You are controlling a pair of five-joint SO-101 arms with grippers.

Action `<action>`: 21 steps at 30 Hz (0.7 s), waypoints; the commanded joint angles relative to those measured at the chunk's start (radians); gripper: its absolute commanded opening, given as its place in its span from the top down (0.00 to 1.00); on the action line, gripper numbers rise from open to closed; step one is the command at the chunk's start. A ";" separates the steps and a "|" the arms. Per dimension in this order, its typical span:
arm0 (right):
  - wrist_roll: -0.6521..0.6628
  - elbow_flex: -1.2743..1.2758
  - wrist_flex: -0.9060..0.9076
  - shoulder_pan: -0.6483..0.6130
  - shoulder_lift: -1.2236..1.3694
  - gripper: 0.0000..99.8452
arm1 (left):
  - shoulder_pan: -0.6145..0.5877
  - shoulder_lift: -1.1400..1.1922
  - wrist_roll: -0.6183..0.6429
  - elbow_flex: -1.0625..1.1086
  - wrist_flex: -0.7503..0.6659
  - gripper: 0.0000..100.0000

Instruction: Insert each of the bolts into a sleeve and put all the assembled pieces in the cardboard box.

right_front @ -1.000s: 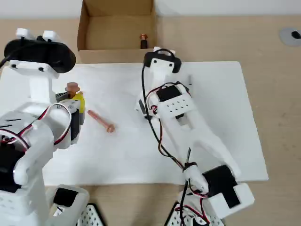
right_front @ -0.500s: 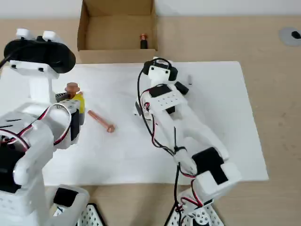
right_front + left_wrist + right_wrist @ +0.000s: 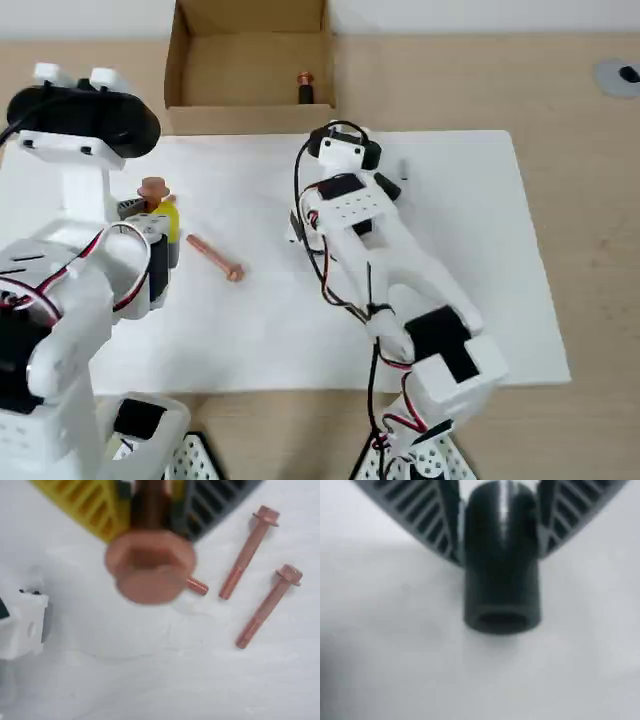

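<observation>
While the left gripper (image 3: 150,500) clamps a bolt (image 3: 150,567) and the right gripper (image 3: 502,495) a sleeve (image 3: 502,585), perhaps three loose bolts (image 3: 246,555) lie nearby.

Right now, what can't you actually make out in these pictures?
Left wrist view: the held bolt has its head over a loose bolt, leaving just the threaded tip.
High view: the piece in the cardboard box is too small to judge.
Right wrist view: fingers cover the far end of the sleeve.
</observation>
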 commanded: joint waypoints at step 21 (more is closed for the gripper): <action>0.104 -0.862 0.546 0.025 -0.295 0.99 | 0.008 -0.228 0.006 -0.255 0.005 0.99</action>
